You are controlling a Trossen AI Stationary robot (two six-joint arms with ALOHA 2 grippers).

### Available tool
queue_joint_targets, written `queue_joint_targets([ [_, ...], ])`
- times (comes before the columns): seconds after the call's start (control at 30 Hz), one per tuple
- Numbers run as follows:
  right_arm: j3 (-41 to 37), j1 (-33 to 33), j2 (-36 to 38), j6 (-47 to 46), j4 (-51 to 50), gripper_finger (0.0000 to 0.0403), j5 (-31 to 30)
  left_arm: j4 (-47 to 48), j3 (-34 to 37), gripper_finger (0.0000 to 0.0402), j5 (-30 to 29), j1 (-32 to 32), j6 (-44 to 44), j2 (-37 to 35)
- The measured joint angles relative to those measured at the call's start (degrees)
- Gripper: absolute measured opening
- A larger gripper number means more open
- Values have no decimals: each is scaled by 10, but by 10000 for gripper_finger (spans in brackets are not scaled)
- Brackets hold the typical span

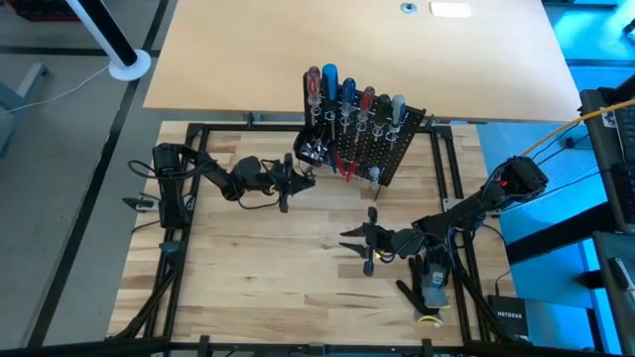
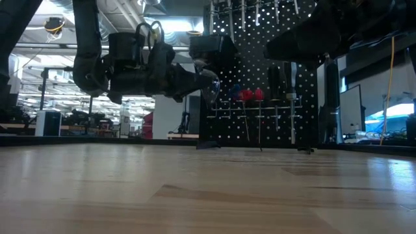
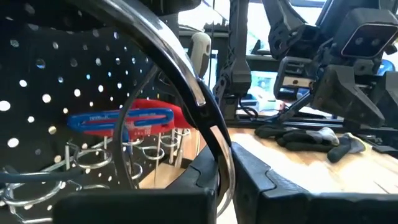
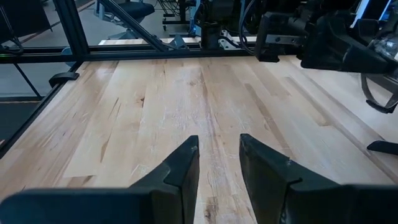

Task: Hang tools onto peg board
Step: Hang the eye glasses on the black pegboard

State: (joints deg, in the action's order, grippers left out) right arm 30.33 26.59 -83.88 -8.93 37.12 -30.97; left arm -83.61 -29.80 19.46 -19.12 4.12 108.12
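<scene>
The black peg board (image 1: pixel 375 149) stands at the table's far middle. Screwdrivers with red, blue and grey handles (image 1: pixel 347 94) hang upright in its wire rings. A small tool with a red and blue handle (image 3: pixel 124 118) sits lower on the board. My left gripper (image 1: pixel 303 171) is beside the board's left end, above the table, shut on a pair of clear safety glasses. My right gripper (image 1: pixel 349 241) hovers open over bare wood near the table's middle, in front of the board, touching nothing. My left gripper (image 3: pixel 227 158) pinches the safety glasses between its two fingers, by their curved glossy black frame. The fingers come in level from the table's left, toward the peg board (image 3: pixel 50 74). The glasses are lifted clear of the table. Whether they touch the board cannot be told.
A black-and-grey work glove (image 1: pixel 432 290) lies near the table's right near corner, beside the right arm. A black frame (image 1: pixel 189 134) runs round the wooden table top. Bare wood (image 4: pixel 186 93) spreads in front of the right gripper (image 4: pixel 219 152).
</scene>
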Motion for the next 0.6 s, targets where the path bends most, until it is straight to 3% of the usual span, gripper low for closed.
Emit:
queue_joint_targets([
  [0.33, 0, 0, 0, -1, 0, 115, 0, -23, 0, 12, 0, -1, 6, 0],
  [0.6, 0, 0, 0, -3, -1, 115, 0, 10, 0, 12, -34, -1, -31, 0],
])
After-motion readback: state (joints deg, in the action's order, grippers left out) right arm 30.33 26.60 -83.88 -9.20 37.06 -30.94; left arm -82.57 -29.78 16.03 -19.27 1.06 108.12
